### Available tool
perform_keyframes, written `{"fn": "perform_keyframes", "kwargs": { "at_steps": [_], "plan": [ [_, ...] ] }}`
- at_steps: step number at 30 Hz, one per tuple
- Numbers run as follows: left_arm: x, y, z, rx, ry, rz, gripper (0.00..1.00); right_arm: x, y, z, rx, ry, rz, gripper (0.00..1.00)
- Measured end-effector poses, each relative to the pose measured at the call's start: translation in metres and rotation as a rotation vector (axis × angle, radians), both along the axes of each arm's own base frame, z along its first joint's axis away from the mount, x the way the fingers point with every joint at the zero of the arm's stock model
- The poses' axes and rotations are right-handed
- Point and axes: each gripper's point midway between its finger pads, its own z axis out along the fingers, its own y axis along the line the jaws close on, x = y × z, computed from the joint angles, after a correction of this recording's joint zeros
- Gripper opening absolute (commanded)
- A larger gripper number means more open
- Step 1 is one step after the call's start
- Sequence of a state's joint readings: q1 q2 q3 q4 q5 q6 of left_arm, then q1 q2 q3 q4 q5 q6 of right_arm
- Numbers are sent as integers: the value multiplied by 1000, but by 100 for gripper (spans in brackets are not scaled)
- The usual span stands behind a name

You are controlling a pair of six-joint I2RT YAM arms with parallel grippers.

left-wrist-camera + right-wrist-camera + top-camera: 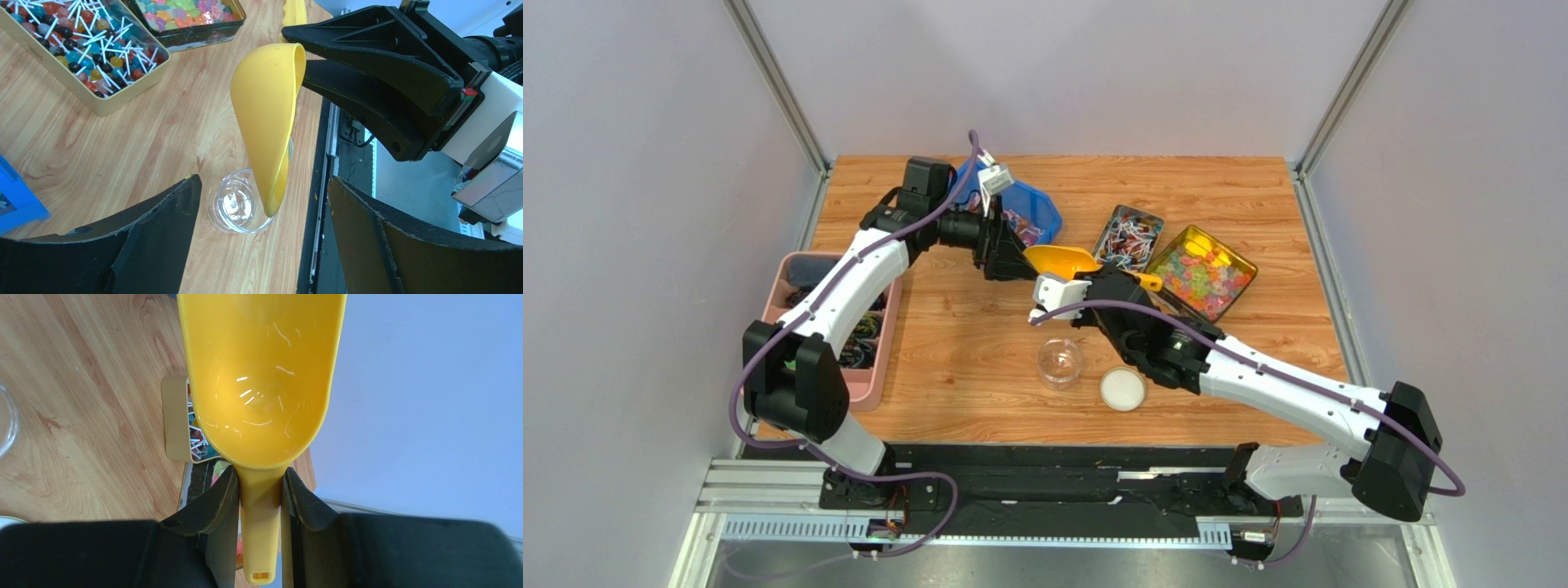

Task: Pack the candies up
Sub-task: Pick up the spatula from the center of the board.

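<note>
— What do we see, biggest first?
— Our wood-grain table. The blue bin at the back, left of centre, holds the candies, just behind our left gripper, jaws spread, holding nothing.
— And the right?
— Our right gripper clamps the smooth yellow plastic scoop by its handle; a clear round cup sits nearer.

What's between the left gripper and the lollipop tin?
The yellow scoop, held by the right gripper, lies between left gripper and lollipop tin. Clearest in the top view.
</note>
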State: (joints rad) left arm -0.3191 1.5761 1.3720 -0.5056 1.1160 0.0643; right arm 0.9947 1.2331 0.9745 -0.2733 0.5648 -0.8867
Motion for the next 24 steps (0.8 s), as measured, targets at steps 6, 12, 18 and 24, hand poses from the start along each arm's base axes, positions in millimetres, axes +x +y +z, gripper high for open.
{"fn": "perform_keyframes", "kwargs": {
  "at_steps": [6,12,18,24],
  "plan": [
    [-3,-4,-1,4,-2,-10,76,-3,10,-4,-4,0,21,0],
    [-6,-8,-1,6,-3,-21,62,-5,21,-13,-20,10,40,0],
    [-4,-10,-3,9,-12,-21,59,-3,22,-11,-18,0,29,0],
    [-5,-10,-7,12,-4,-23,48,1,23,0,13,-32,7,0]
  ]
}}
